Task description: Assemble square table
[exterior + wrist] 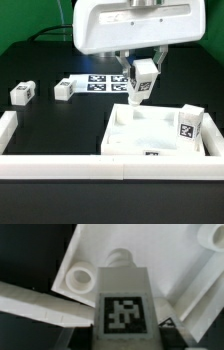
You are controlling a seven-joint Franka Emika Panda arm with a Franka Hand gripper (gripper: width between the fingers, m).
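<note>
White front wall [100,166]: lay nearest the camera; not a table part.
Tabletop [150,138]: rested just behind that wall, rim upward.
Fitted leg [190,123]: stood upright at the tabletop corner on the exterior view's right; judged seated.
Gripper [143,72]: was clamped on the held leg [141,88], above the tabletop's far corner toward the exterior view's left; contact with the rim could not be told.
Empty socket [79,277]: lay open beside the held leg.
Outer loose leg [22,94]: lay well apart from the tabletop.
Inner loose leg [64,90]: lay near the marker board [100,82].
Progress: one leg judged fitted, one in hand, two waiting.
</note>
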